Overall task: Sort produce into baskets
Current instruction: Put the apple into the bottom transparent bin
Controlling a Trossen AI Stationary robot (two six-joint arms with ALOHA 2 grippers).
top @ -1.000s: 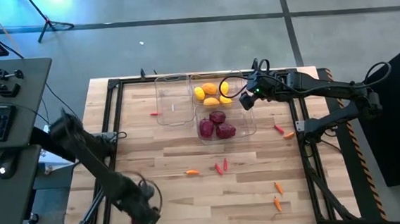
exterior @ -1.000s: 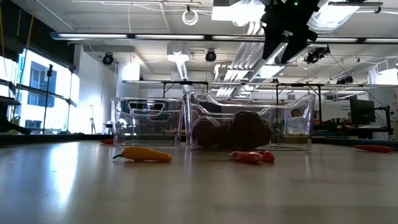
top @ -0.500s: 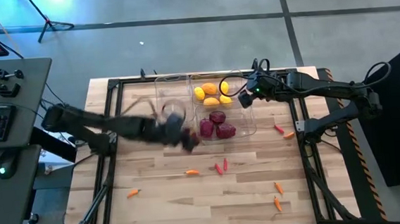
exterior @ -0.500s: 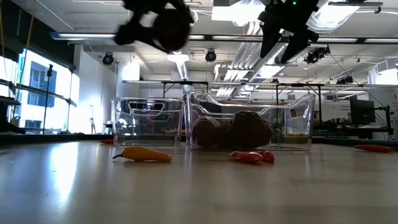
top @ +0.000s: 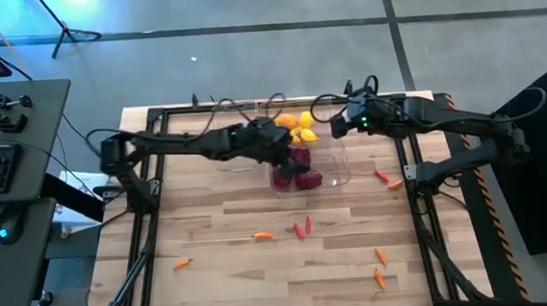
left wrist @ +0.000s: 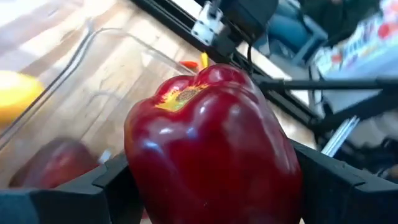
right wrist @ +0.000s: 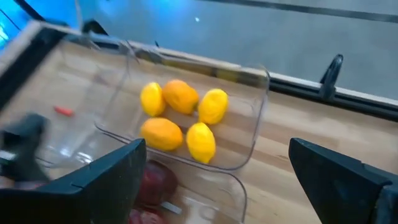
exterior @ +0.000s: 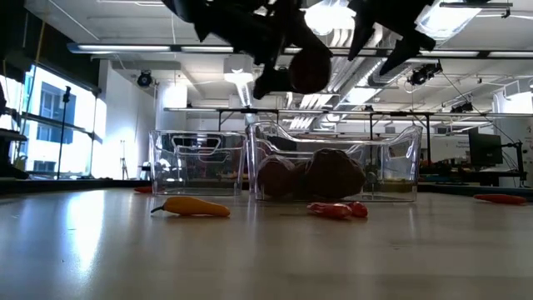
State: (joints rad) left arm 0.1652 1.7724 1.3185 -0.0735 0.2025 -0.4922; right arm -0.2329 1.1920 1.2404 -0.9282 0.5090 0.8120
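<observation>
My left gripper (top: 288, 154) hangs above the clear bins, shut on a dark red bell pepper (left wrist: 211, 143), which also shows in the low view (exterior: 310, 71). Below it, a near bin (top: 328, 176) holds dark red lumpy rounds (top: 299, 178). The far bin (right wrist: 245, 140) holds yellow and orange fruits (right wrist: 180, 118). A third clear bin (top: 229, 142) stands to their left, partly under my left arm. My right gripper (top: 342, 126) is open and empty above the far bin's right end. Small red and orange peppers (top: 303, 228) lie on the table. My left gripper pinches the bell pepper between its two fingers, one finger (left wrist: 115, 180) on each opposite side wall (left wrist: 140, 162). The arm reaches in from the table's left. The pepper is lifted clear above the bins, its yellowish stem end (left wrist: 180, 96) turned toward the wrist camera.
Slim peppers are scattered on the wood: an orange one (top: 262, 236), one near the left front (top: 182, 264), two at the right front (top: 380, 267), two by the right frame (top: 387, 180), a red one (right wrist: 62, 111) by the left bin. A black frame (top: 150, 181) borders the table.
My left gripper has swung fast from the table's near left corner toward the far edge and the right. It has passed beside the left bin and now hangs over the bins with the red pepper. A small orange pepper shows where the arm was.
</observation>
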